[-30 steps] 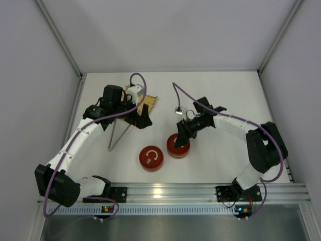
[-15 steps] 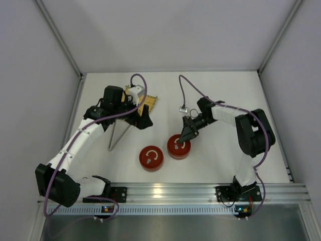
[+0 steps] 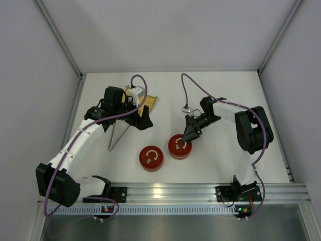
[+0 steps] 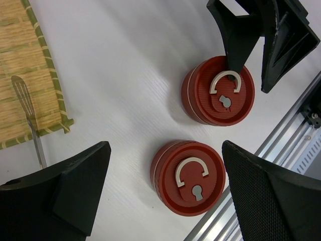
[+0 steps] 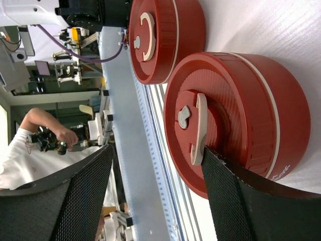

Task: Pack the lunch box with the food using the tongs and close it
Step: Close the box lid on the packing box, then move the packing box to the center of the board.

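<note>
My left jaws (image 3: 142, 121) hang spread wide, empty. Their camera shows the tongs' (image 4: 29, 113) tip lying on the yellow mat (image 4: 20, 60), which my arm hides from above. My right jaws (image 3: 191, 135) stand apart over the lidded lunch box (image 3: 179, 147). Close up, one finger (image 5: 235, 201) meets its cream handle (image 5: 199, 128). A second red box (image 3: 151, 158) sits beside it.

Right gripper (image 3: 191, 134) over one red container (image 3: 179, 146) (second container (image 3: 151, 158) just beside).

left box (image 3: 151, 158), right box (image 3: 179, 146), narrow gap between
</note>
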Controlling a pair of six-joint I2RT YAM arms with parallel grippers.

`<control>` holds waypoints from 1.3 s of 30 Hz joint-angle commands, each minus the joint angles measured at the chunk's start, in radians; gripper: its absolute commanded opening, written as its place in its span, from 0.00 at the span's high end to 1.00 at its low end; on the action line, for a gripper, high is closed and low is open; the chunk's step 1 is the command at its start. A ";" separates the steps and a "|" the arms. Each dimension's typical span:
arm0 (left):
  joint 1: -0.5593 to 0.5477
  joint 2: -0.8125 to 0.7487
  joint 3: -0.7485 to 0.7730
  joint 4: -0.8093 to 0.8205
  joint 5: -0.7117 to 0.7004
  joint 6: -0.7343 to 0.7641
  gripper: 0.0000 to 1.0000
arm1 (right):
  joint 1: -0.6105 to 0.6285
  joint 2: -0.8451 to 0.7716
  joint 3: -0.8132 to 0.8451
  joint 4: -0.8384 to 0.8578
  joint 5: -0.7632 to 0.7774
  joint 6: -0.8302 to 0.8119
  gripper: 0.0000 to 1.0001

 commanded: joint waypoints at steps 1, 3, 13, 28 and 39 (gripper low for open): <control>0.005 -0.028 -0.010 0.065 0.029 -0.004 0.03 | -0.031 -0.019 0.005 0.027 0.092 -0.019 0.29; 0.005 -0.028 -0.011 0.067 0.027 -0.003 0.03 | -0.044 -0.025 0.014 0.048 0.102 -0.006 0.29; 0.005 -0.034 -0.031 0.070 0.021 0.005 0.03 | -0.095 -0.017 0.215 -0.179 0.100 -0.153 0.30; 0.005 -0.018 -0.045 0.015 -0.010 0.078 0.16 | -0.097 -0.008 0.215 0.054 0.373 0.017 0.48; 0.007 -0.006 -0.119 -0.110 -0.045 0.260 0.32 | -0.041 0.041 0.174 0.053 0.415 -0.029 0.50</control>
